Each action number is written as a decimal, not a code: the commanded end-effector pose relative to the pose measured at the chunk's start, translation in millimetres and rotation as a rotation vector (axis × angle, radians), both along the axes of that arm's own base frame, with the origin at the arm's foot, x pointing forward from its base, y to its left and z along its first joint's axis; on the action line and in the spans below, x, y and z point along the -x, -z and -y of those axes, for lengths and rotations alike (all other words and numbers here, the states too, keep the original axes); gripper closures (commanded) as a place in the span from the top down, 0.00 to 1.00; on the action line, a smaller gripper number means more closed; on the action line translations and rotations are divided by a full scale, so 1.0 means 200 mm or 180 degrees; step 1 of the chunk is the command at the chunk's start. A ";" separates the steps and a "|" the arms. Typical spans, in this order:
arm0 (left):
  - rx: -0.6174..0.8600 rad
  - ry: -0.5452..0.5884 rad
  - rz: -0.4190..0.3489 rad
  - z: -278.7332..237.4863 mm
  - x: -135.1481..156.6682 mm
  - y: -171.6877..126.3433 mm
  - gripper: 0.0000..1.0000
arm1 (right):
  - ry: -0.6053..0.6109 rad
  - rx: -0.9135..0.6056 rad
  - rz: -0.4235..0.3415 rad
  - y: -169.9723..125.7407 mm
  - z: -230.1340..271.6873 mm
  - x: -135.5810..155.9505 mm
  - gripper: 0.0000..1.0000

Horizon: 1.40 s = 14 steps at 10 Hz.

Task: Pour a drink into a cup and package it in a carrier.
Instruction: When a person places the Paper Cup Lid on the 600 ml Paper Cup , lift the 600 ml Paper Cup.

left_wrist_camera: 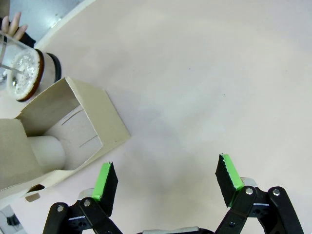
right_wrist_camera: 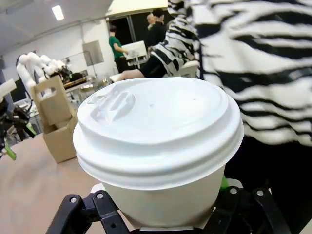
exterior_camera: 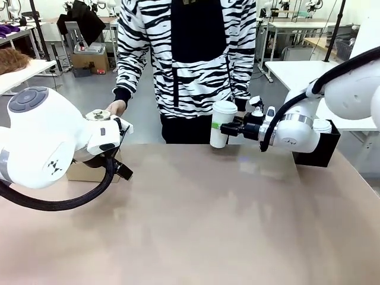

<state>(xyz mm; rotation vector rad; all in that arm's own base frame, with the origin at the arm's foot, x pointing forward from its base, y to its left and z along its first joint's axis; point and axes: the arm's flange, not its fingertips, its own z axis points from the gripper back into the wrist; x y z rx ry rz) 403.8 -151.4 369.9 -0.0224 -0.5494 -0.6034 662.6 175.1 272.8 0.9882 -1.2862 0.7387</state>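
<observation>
Clearly, the right gripper [exterior_camera: 222, 127] is closed on the cup [exterior_camera: 224, 114], its green pads pressed to the paper wall on either side about halfway up. The cup is a tall, tapered, plain white paper one, capped with a white plastic dome lid [right_wrist_camera: 158, 126] that has a raised sip spout near one edge. In the front view it sits at upper centre of the frame, over the far edge of the tabletop [exterior_camera: 196, 219] and right in front of the person's zebra-striped hoodie [exterior_camera: 184, 53]. Whether its base touches the tabletop, I cannot tell.

The left gripper [left_wrist_camera: 166, 176] is wide open with nothing between its jaws, hanging over bare tabletop at the bottom of its wrist view. Just beside its left finger stands the carrier [left_wrist_camera: 78, 117], a brown cardboard box with slits in its inner wall and a white rounded object [left_wrist_camera: 46, 152] inside. Past it, in the upper left corner, is a clear glass pitcher [left_wrist_camera: 22, 70], with the person's hand [left_wrist_camera: 12, 27] behind it.

A black box [exterior_camera: 323, 151] stands at the right edge of the front view.
</observation>
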 end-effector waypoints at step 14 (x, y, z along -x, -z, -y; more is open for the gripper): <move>0.0006 0.0004 0.0001 0.00 0.00 0.00 1.00 | 0.0041 0.0375 0.0092 -1.32 0.21 0.87 0.80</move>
